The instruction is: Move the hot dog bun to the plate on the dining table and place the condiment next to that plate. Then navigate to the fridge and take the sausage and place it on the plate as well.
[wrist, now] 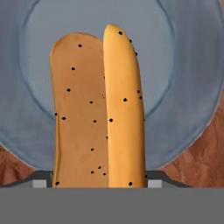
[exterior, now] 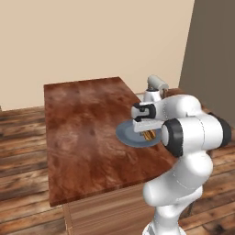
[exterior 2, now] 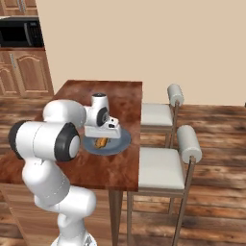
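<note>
The hot dog bun, tan-orange, split lengthwise and speckled, sits between my gripper's fingertips, right over the blue-grey plate. In the left base view the gripper points down at the plate, and the bun shows under it. From the right base view the gripper is shut on the bun just above the plate. The plate lies near the right edge of the dining table. The condiment, fridge and sausage are out of view.
Two white-cushioned chairs stand along the table's right side. Wooden cabinets with a black microwave are at the far left. A dark grey wall panel rises at the back right.
</note>
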{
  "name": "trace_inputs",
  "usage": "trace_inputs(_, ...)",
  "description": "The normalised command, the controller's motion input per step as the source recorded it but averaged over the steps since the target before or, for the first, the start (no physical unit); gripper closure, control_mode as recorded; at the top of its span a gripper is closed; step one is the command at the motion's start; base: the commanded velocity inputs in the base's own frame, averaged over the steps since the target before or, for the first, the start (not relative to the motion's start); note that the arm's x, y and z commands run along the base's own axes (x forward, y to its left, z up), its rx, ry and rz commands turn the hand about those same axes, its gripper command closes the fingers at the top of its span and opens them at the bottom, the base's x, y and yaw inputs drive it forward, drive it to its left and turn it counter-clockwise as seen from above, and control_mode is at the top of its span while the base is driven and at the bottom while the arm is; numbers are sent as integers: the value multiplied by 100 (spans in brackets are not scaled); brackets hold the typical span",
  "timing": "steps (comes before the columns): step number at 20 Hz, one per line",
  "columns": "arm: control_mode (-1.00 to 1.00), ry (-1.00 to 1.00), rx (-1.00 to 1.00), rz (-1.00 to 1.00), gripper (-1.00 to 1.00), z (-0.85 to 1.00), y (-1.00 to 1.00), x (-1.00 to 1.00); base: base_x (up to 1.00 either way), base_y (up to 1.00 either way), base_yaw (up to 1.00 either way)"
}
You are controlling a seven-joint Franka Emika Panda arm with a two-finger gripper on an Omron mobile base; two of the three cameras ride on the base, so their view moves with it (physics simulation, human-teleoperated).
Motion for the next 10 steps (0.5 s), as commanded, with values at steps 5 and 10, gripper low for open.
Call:
trace_inputs(5,-100,6,0,0,100,-26,0,25,0,0,0)
trace_inputs(10,-100,0,0,0,100,-26,1,3,0,0,0)
